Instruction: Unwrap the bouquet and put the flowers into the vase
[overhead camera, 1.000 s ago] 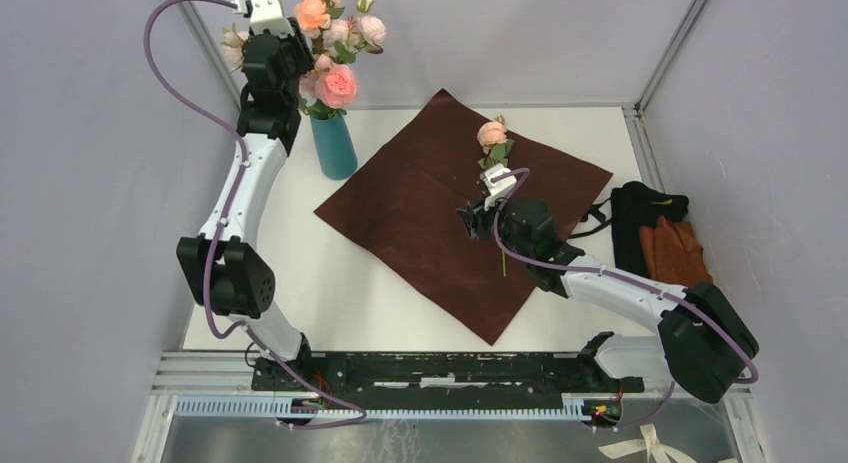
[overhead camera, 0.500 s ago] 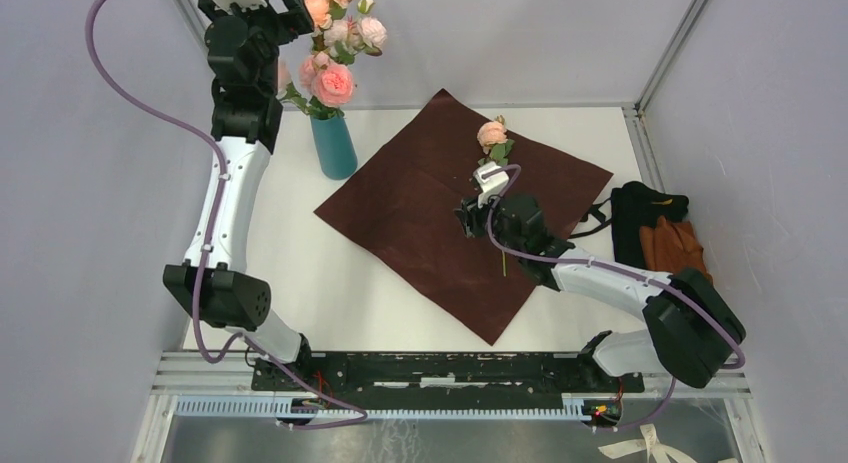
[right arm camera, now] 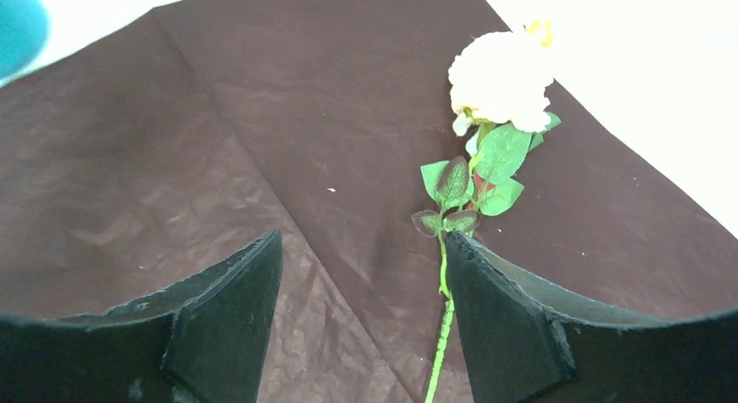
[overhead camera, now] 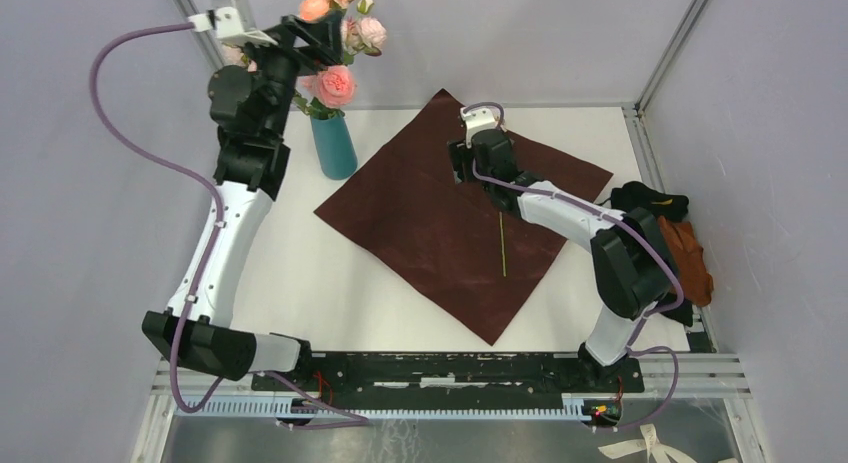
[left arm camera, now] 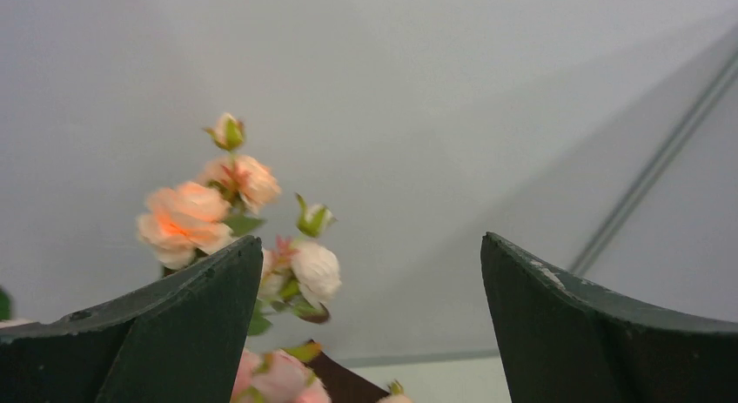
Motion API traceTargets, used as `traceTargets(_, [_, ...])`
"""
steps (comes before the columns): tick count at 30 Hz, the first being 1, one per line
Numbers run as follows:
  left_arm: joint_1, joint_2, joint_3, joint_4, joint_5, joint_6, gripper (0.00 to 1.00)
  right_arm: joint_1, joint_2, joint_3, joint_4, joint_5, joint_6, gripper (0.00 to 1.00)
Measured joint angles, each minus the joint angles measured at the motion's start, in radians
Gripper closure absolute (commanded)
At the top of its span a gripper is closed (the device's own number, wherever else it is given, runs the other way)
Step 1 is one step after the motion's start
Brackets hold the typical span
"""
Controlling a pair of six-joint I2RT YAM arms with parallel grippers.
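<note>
My left pincer [left arm camera: 370, 255] hangs released and empty near the flowers [overhead camera: 337, 83] standing in the vase [overhead camera: 333, 146]. My right pincer [right arm camera: 361, 272] is spread open, gripping nothing, over one rose [right arm camera: 500, 79] lying on the wrapping paper [overhead camera: 420, 213].

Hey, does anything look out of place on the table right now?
One rose lies flat on the spread maroon wrapping paper, apart from the other flowers standing in the teal vase. Nothing looks spilled or damaged.
</note>
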Motion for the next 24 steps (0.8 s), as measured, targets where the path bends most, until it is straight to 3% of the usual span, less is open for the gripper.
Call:
traceTargets(6, [-0.159, -0.003, -0.097, -0.052, 0.055, 0.002, 0.00, -0.033, 0.067, 0.029, -0.090, -0.003, -0.002, 0.25])
traceTargets(17, [-0.276, -0.175, -0.380, -0.109, 0.124, 0.001, 0.01, -0.097, 0.177, 0.023, -0.125, -0.041, 0.047, 0.29])
traceTargets(24, [-0.395, -0.125, -0.435, -0.112, 0.129, 0.002, 0.01, -0.102, 0.207, -0.005, -0.108, -0.044, 0.080, 0.31])
